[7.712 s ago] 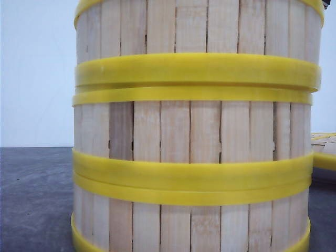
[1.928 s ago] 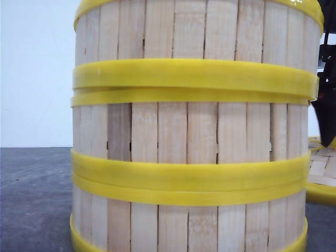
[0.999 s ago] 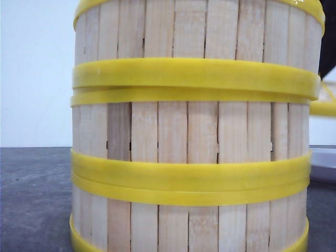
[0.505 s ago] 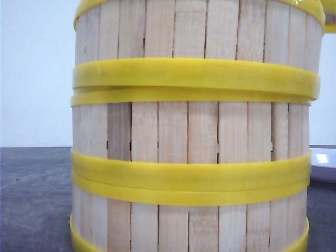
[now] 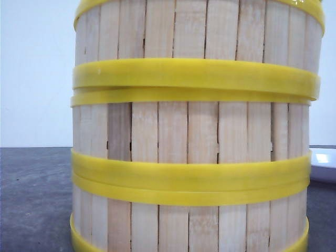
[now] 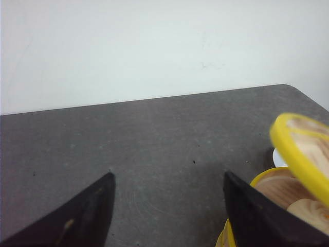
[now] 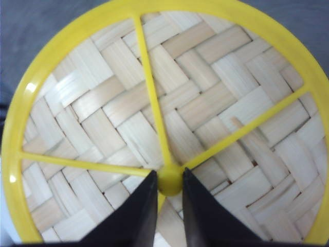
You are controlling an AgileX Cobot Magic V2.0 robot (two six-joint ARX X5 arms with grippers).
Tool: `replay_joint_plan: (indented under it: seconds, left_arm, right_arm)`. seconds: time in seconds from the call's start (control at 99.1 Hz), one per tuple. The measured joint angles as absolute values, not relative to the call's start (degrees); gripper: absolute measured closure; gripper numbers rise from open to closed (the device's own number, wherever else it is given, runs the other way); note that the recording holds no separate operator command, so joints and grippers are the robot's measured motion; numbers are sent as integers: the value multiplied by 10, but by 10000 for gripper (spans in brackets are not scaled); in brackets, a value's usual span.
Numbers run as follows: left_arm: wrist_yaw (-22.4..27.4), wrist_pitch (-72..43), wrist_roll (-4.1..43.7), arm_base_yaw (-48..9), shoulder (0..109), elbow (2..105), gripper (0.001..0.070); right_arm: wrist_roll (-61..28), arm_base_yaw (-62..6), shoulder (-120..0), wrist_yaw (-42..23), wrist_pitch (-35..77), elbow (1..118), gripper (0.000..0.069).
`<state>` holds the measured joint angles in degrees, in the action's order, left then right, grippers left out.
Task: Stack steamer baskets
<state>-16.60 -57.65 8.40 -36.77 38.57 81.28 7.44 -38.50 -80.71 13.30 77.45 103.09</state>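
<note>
A stack of two steamer baskets [image 5: 194,131], pale slats between thick yellow rims, fills the front view. The stack's open top [image 6: 280,189] shows at the edge of the left wrist view. My left gripper [image 6: 167,175] hangs open over the bare table beside the stack, holding nothing. My right gripper [image 7: 169,174] is shut on the yellow middle knob [image 7: 169,182] of the flat woven lid [image 7: 205,92]. The lid [image 6: 298,149] hangs tilted in the air just above the stack's top. Neither gripper shows in the front view.
The dark grey table [image 5: 31,199] runs back to a white wall, with its rounded far corner [image 6: 288,87] in sight. A white flat object [image 5: 323,165] lies on the table to the right of the stack.
In the front view my right gripper took the lid from the table at the right, lifted it past the stack's upper rim and carried it out of that view. The stack has not moved.
</note>
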Motion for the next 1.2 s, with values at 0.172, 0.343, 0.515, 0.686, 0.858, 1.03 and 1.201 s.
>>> replay_joint_plan:
  seconds: [0.172,0.343,0.515,0.686,0.858,1.03,1.201]
  left_arm:
    - [-166,-576,84,-368,386,813,313]
    - [-166,-576,84,-368,386,813,313]
    - [-166,-576,84,-368,386,813,313]
    - [-166,-576,84,-368,386,813,313]
    - [-166,-576,84,-368,386,813,313]
    - [-166,-576,84,-368,386,813,313]
    - [-166,-576,84,-368,386,813,313]
  right_arm:
    - [85,-415,-825,108,775,1030,641]
    - [92,-426,-847,109,775,1009,641]
    - [93,-446,-853,119,775,971,641]
    - [93,-451,-853,117,775,968,641]
    - [93,-451,-853,117,775,968,641]
    - [93,-465,-861,114,775,968,641]
    - [91,-480,-872,105,775,974,641]
